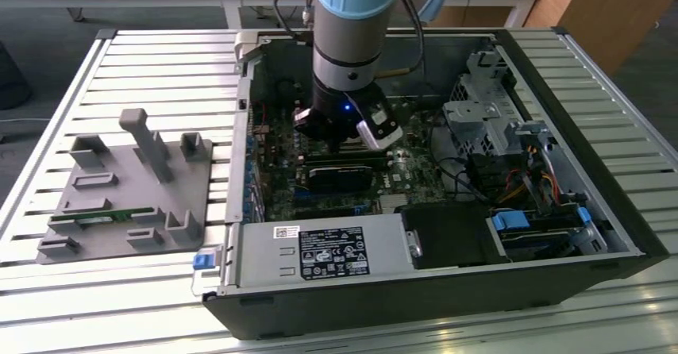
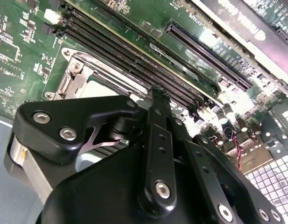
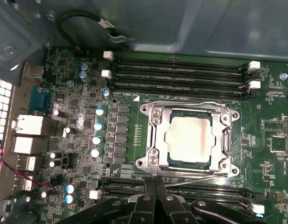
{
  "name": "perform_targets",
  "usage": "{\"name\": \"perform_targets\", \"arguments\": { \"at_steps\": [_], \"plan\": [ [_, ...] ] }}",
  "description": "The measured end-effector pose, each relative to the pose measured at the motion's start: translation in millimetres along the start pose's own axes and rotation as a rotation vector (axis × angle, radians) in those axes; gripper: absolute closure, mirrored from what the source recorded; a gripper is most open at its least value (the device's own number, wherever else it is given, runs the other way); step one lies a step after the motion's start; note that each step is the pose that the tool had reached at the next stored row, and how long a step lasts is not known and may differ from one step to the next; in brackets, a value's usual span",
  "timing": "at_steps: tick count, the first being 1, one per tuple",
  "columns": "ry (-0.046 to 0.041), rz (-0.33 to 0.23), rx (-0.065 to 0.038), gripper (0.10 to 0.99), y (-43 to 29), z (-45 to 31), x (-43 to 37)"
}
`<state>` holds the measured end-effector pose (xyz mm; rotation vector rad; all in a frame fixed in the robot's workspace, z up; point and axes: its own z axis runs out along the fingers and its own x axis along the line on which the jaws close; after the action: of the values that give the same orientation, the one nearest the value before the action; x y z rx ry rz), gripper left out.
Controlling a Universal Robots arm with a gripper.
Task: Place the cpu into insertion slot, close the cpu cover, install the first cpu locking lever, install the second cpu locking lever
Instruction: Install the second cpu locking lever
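Observation:
The cpu [image 3: 189,140], with its pale metal top, lies in the insertion slot [image 3: 143,162] on the green motherboard. The silver cpu cover [image 3: 155,140] is folded down flat around it, so the chip shows through the window. One thin locking lever [image 3: 186,103] runs along the socket's far edge. A second thin lever [image 3: 200,178] runs along the edge nearest my fingers. My gripper [image 3: 155,186] is shut, with its tips together at that lever's end, just off the socket's edge. In the second wrist view the gripper [image 2: 155,93] stands just beside the cpu [image 2: 94,87]. The exterior view shows the gripper [image 1: 341,144] low inside the case.
Long black memory slots [image 3: 181,70] flank the socket on both sides. A black card [image 1: 339,175] lies just in front of the gripper in the open computer case [image 1: 424,290]. A grey fixture [image 1: 127,187] stands on the slatted table at the exterior view's left. Cables and drive bays fill the case's right.

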<state>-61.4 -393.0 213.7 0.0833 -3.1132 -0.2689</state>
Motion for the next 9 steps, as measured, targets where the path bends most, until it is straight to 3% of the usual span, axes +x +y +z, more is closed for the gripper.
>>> {"name": "perform_targets", "arguments": {
  "at_steps": [6, 9],
  "plan": [
    [-0.0025, -0.001, -0.046, 0.98, -6.6, 1.8, 1.3],
    [-0.0031, -0.001, -0.059, 0.98, -8.5, 4.9, 1.5]
  ]
}}
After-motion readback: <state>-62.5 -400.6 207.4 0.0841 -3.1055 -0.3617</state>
